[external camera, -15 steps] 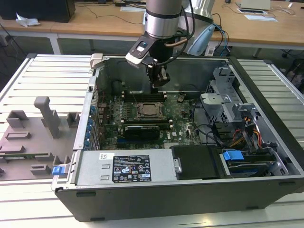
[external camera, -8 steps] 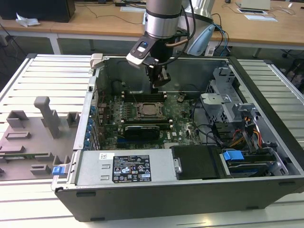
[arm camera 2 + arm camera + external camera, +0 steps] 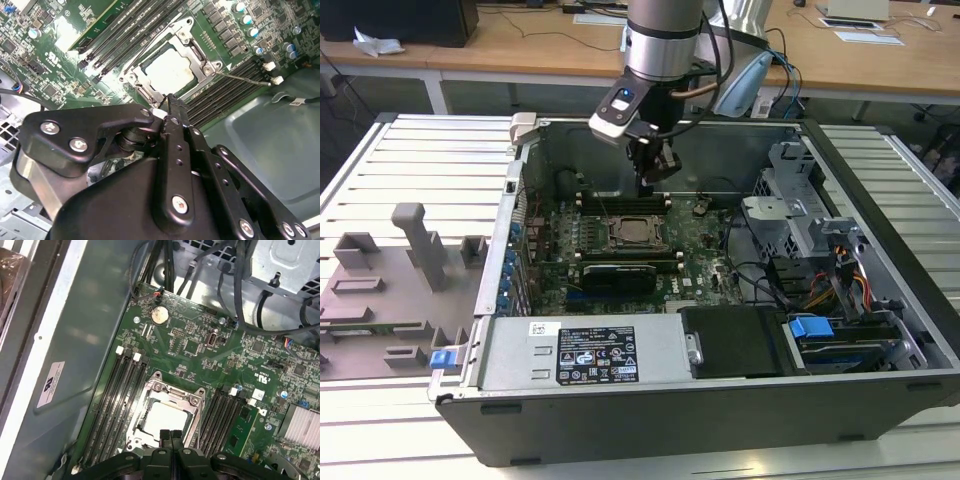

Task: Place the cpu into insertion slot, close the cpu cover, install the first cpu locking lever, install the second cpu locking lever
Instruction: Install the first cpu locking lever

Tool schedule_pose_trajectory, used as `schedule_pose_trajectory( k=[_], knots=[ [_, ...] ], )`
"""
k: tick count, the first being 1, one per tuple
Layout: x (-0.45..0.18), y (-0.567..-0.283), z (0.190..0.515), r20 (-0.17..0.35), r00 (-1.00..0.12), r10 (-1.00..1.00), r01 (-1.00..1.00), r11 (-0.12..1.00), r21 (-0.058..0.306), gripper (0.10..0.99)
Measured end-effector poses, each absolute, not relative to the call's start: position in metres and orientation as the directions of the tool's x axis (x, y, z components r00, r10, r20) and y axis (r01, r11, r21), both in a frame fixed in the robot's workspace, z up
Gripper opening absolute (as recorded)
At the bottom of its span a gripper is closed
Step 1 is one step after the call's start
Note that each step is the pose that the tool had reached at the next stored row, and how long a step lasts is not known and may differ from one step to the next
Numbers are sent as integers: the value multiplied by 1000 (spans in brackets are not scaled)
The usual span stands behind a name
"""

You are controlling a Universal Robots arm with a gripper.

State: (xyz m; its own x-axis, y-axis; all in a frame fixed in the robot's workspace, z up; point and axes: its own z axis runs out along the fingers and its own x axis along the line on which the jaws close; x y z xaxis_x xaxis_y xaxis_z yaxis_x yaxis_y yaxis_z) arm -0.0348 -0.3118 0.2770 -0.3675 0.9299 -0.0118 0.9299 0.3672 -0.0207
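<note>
Silver-grey square cpu (image 3: 162,419) sits in the dark metal-rimmed insertion slot (image 3: 638,233), thin metal cpu cover (image 3: 196,399) frame down over it. Black tool (image 3: 170,437), tips pinched together, empty, over the socket edge. Wire locking lever (image 3: 245,77) looks unlatched: push low, steady.

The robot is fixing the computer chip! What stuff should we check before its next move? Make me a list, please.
1. The cpu lies flat, its pale top showing: ok.
2. The cpu cover lies down around the chip: ok.
3. A locking lever sticks out across the memory slots, not tucked beside the cover: not ok.
4. The gripper has its jaws shut with nothing between them: ok.
5. Whether the gripper touches the cover: cannot tell.
</note>
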Motion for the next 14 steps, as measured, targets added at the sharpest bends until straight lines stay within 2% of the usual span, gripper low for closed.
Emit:
schedule_pose_trajectory(
  k=[14],
  knots=[
    [-35, -312, 277, -12, -492, 871, 871, 492, -21, 106]
  ],
)
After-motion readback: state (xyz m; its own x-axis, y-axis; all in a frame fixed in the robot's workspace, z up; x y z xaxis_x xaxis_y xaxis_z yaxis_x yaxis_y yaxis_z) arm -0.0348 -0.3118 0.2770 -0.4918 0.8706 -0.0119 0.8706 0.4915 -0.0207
